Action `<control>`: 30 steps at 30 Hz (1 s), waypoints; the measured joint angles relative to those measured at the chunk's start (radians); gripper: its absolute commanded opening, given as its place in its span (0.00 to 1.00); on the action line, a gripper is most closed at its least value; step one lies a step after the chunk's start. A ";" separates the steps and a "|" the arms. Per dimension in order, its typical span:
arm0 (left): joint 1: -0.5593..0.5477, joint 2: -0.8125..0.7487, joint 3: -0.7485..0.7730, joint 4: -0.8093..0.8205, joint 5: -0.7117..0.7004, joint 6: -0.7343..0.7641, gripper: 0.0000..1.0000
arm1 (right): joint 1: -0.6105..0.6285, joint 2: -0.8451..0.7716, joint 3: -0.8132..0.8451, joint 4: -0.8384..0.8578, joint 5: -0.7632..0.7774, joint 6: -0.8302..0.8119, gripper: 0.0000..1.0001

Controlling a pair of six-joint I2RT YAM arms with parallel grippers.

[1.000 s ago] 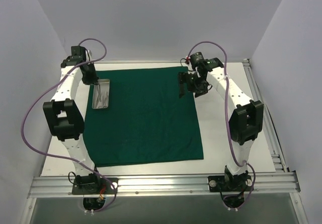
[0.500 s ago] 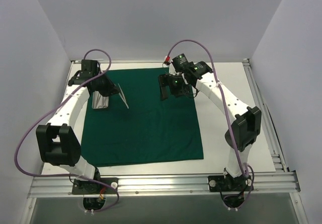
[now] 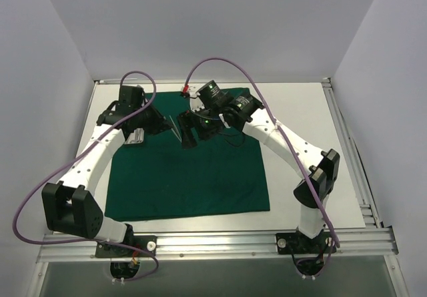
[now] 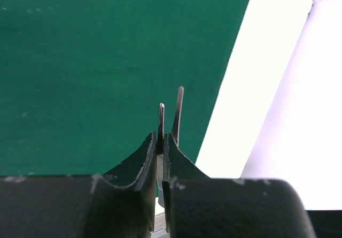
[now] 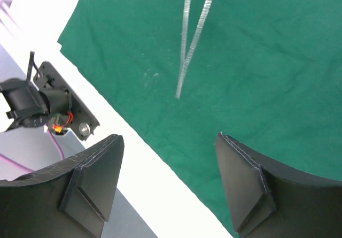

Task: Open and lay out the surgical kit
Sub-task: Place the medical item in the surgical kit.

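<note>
On my overhead feed, the cloth (image 3: 193,177) is lying spread flat across the white counter (image 3: 293,103). Its far left corner is carrying the tray (image 3: 137,137), which is showing only in part behind the left arm; I cannot tell what is lying in it.

Just right of the tray, the left hand (image 4: 162,139) is pinching the tweezers (image 5: 183,77), its two fingers pressed together on the steel. On its own wrist feed, two slim prongs are sticking out past the fingertips, over the cloth near its edge, with bare counter beyond. The tweezers are hanging tilted above the cloth's far middle, between the two hands.

Immediately to their right, the right hand (image 5: 168,136) is hovering with its fingers spread wide and gripping nothing, the right arm bending in from the right side across the cloth's far edge. On the right wrist feed the tweezers are showing as two thin strips narrowing to a single point, with the green cloth behind them and a strip of counter along the cloth's edge. That point is not touching the cloth.
</note>
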 measured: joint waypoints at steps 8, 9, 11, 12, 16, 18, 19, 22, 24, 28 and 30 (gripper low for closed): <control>-0.030 -0.026 0.000 0.000 -0.007 -0.043 0.02 | 0.027 0.007 0.003 -0.001 0.027 -0.003 0.62; -0.031 -0.030 0.000 0.000 -0.007 -0.047 0.02 | 0.027 0.007 0.003 0.000 0.032 -0.003 0.61; -0.035 -0.042 -0.006 0.002 -0.007 -0.058 0.02 | 0.027 0.007 -0.005 0.006 0.038 -0.003 0.60; -0.037 -0.048 -0.011 0.003 -0.006 -0.062 0.02 | 0.027 0.007 -0.011 0.008 0.039 -0.003 0.60; -0.040 -0.071 -0.043 0.008 0.006 -0.075 0.02 | 0.028 0.008 -0.030 0.008 0.047 -0.002 0.57; -0.040 -0.079 -0.057 0.008 0.013 -0.084 0.02 | 0.028 0.010 -0.031 0.010 0.047 -0.003 0.55; -0.041 -0.083 -0.064 0.008 0.014 -0.087 0.02 | 0.028 0.011 -0.031 0.013 0.046 -0.002 0.54; -0.041 -0.090 -0.072 0.008 0.024 -0.092 0.02 | 0.028 0.020 -0.031 0.024 0.045 -0.001 0.51; -0.041 -0.092 -0.073 0.011 0.032 -0.093 0.02 | 0.028 0.032 -0.031 0.028 0.041 -0.001 0.50; -0.041 -0.095 -0.079 0.025 0.050 -0.106 0.02 | 0.031 0.061 -0.031 0.031 0.029 -0.001 0.50; -0.043 -0.095 -0.081 0.029 0.055 -0.110 0.02 | 0.033 0.076 -0.031 0.032 0.027 -0.001 0.49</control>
